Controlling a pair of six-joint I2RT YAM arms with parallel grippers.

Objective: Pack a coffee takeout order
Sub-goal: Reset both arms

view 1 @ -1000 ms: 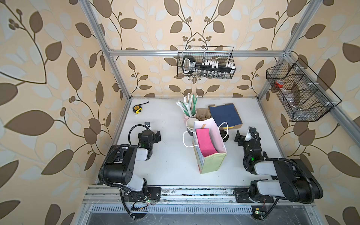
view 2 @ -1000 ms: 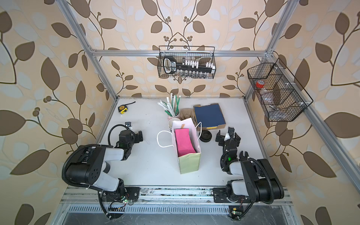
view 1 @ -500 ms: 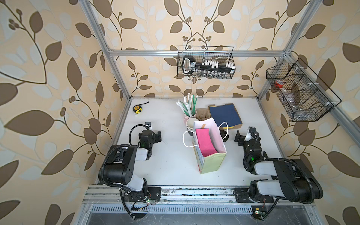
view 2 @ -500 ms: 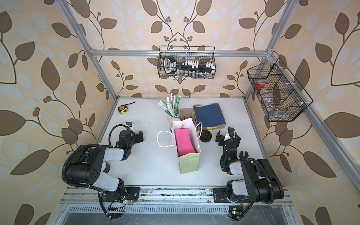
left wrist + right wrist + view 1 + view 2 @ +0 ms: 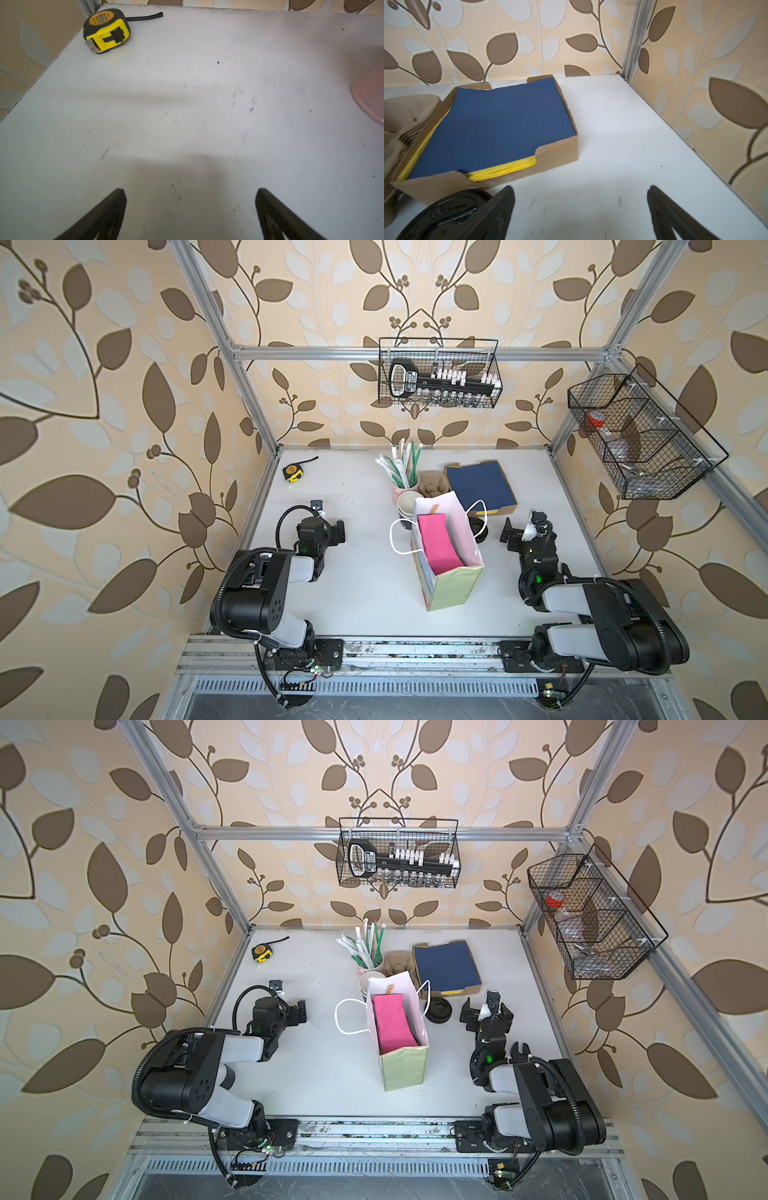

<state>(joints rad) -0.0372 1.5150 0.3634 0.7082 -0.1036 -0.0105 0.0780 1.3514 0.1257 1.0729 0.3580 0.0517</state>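
Pink napkin point(image 5: 438, 545) in bag point(image 5: 453, 589) — between left pincer point(image 5: 190, 189) and right pincer point(image 5: 580, 186); both wide open, empty.

Tape measure point(image 5: 292, 472); straws point(image 5: 402, 464); navy napkins point(image 5: 480, 485) in tray point(image 5: 556, 154).

Carrier point(image 5: 406, 116) and black lid point(image 5: 440, 216) run off frame — lid partly behind the right gripper point(image 5: 580, 193)

Leaf-patterned wallpaper point(image 5: 104, 439), white tabletop point(image 5: 365, 572)
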